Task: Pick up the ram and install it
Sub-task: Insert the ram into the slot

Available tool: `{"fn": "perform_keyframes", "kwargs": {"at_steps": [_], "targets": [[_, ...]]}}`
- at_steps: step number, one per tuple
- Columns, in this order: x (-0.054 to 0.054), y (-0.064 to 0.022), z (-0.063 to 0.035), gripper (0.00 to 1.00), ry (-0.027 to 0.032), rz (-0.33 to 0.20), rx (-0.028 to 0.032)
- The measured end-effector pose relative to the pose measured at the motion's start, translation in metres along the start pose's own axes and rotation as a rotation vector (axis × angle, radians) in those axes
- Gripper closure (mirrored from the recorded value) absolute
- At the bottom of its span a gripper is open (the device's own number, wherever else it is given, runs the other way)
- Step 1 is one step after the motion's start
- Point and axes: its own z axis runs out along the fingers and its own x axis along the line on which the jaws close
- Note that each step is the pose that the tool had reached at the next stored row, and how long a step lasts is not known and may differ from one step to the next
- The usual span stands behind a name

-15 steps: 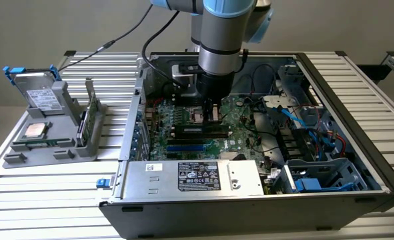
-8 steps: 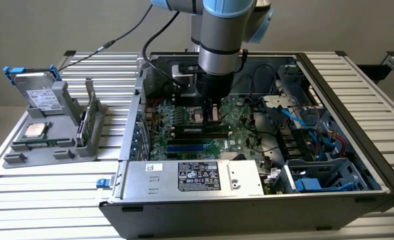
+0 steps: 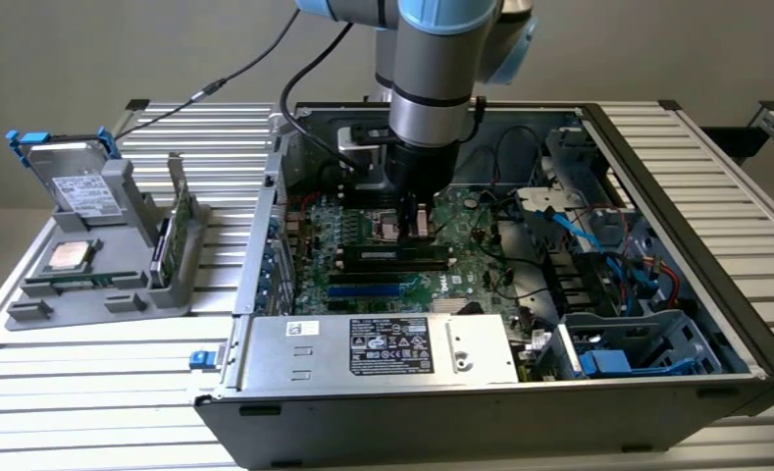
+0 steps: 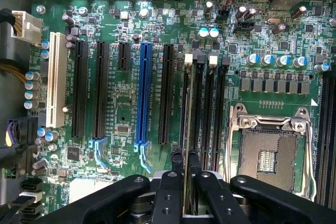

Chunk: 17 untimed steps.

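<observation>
Slatted aluminium bench (image 3: 99, 392) carries an open computer case (image 3: 700, 196), with a grey parts holder (image 3: 92, 255) toward the exterior view's left edge. In the exterior view the gripper (image 3: 413, 218) reaches down into the case over the motherboard (image 3: 360, 240), but its load is hard to make out. The wrist view supplies that: the jaws are clamped on the ram (image 4: 187, 119), seen edge-on as a thin strip between the fingertips (image 4: 177, 156). It lies along the memory slots (image 4: 207, 114) beside the empty processor socket (image 4: 268, 156); whether it is seated I cannot tell. The stick looks light, stiff and fragile, best pinched across its flat faces near the top edge, clear of the contacts.
</observation>
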Motion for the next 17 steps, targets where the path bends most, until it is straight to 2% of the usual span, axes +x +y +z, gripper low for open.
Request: {"fn": "perform_keyframes", "kwargs": {"at_steps": [6,11,17], "targets": [[-0.0014,-0.0001,0.0013,0.85,0.0064,0.0,-0.0004],[-0.0022,-0.0001,0.0016,0.85,0.0084,0.0,-0.0006],[-0.0026,-0.0002,0.0018,0.85,0.0186,0.0,-0.0027]]}}
